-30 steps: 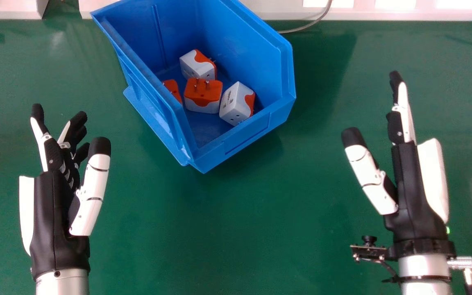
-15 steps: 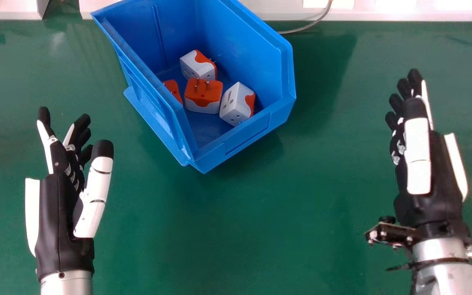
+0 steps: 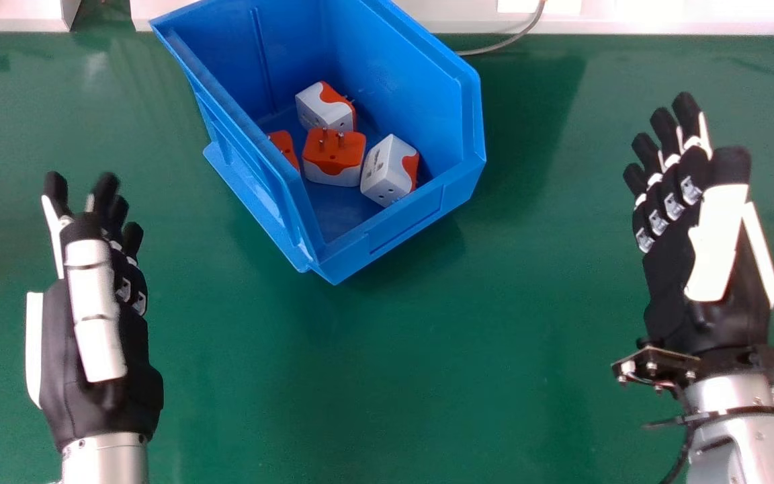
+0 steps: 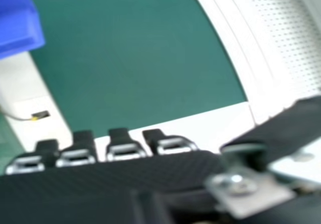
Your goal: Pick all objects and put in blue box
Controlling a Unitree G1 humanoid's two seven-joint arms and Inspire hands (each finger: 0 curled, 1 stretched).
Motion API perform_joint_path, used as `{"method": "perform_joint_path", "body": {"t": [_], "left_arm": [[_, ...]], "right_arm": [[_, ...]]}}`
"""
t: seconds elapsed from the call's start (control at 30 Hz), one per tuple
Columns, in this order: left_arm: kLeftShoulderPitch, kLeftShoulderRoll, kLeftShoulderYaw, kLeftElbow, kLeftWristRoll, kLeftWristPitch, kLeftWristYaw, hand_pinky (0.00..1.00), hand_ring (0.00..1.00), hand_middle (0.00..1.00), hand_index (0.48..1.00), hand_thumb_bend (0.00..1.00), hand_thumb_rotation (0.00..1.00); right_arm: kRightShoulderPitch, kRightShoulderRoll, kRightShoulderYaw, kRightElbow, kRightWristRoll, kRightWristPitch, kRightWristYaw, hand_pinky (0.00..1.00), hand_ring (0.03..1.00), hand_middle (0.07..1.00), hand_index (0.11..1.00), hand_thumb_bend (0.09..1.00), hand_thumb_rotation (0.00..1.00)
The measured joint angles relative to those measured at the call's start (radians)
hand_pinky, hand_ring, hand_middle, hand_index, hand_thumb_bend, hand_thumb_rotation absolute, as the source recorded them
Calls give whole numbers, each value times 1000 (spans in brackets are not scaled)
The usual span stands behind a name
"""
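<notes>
Inside the blue box [image 3: 407,218], far on the desk [image 3: 360,370], lie four plug adapters [image 3: 334,158], the packing judged complete, no pick apparently remaining, while left robot hand [image 3: 95,296] and right robot hand [image 3: 669,282], fingers well extended, hold nothing.

A green tabletop [image 3: 387,376] stretches beneath a white ledge [image 3: 629,20] along its far edge, the ledge broken by a gap toward the left in the head view. A grey cable [image 3: 511,40] curves down from the ledge onto the green surface. In the right hand view, a white panel dotted with small holes [image 4: 286,28] stands beyond the tabletop's pale border, and a thin cord [image 4: 15,117] meets a small dark fitting [image 4: 41,114], yellow at the join.
</notes>
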Motion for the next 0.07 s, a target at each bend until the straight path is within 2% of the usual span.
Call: {"method": "perform_joint_path", "body": {"t": [0.03,0.07], "left_arm": [[0,-1,3,0,-21,5,-15,1000,1000,1000,1000,475,1000],[-1,-1,8,0,-37,12,-28,1000,1000,1000,1000,475,1000]], "right_arm": [[0,5,-2,9,-1,0,0,1000,1000,1000,1000,632,1000],[0,8,-3,15,-7,0,0,1000,1000,1000,1000,635,1000]]}}
